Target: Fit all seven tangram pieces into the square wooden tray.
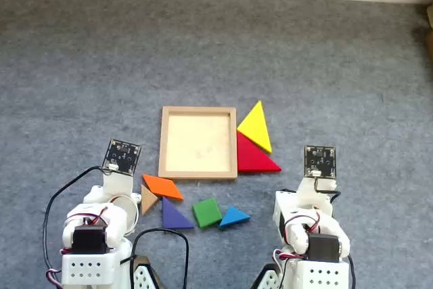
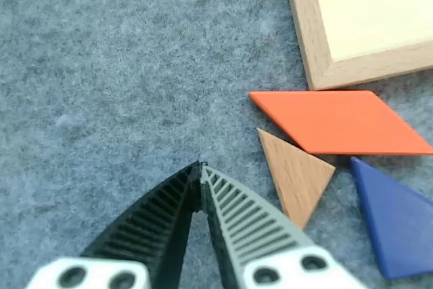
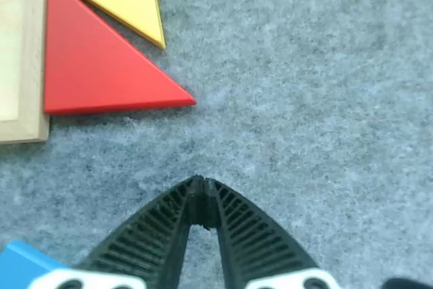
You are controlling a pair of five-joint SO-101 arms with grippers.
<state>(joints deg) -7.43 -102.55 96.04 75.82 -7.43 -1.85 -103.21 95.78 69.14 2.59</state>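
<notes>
Square wooden tray (image 1: 198,109) is sitting on grey felt (image 1: 203,45), all seven pieces lying outside it. Red triangle (image 1: 254,156) is touching its right edge, with the yellow triangle (image 1: 256,125) lying against the red one. Orange parallelogram (image 1: 162,187), wooden triangle (image 1: 147,199), purple triangle (image 1: 174,215), green square (image 1: 207,212) and blue triangle (image 1: 234,217) are lying just beside its near edge. Left gripper (image 2: 201,167) and right gripper (image 3: 198,181) are hovering over the felt, jaws together.

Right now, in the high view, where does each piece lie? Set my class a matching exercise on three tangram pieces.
Pieces:
1 yellow triangle
2 orange parallelogram
3 green square

Places:
A between the purple triangle and the blue triangle
B against the red triangle, right of the tray
C by the tray's near left corner

Pairs: 1-B, 2-C, 3-A.
</notes>
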